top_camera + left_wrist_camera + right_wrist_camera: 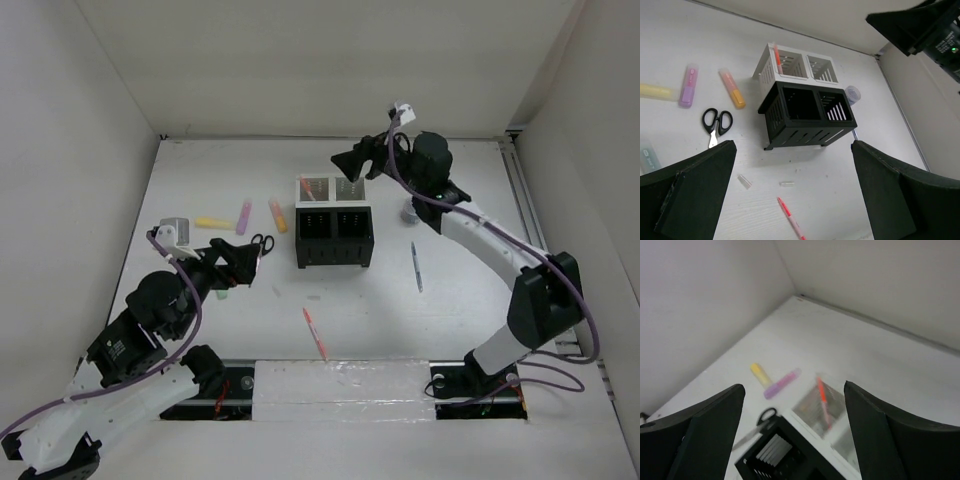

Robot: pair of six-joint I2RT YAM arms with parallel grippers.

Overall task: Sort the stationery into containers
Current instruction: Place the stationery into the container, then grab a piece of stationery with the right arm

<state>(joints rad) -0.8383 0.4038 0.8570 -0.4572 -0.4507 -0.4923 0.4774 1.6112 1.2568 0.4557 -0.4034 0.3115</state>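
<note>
**Blue pen next, one pen filed**

Sorting looks barely begun. Only an orange pen point(822, 399) stands in the left white compartment point(766, 67), and the right end effector point(346, 163) hangs spread and empty above it. The left end effector point(245, 263), its fingers wide apart and holding nothing, hovers over the scissors point(716, 127). These lie flat on the desk point(380, 320), near the left side of the black compartments point(790, 137) but not touching. Their long axis runs roughly near-to-far, handles toward the far wall and blades toward the arm bases. Grasping them likely calls for turning the wrist so the fingers close across that axis, then descending.
</note>
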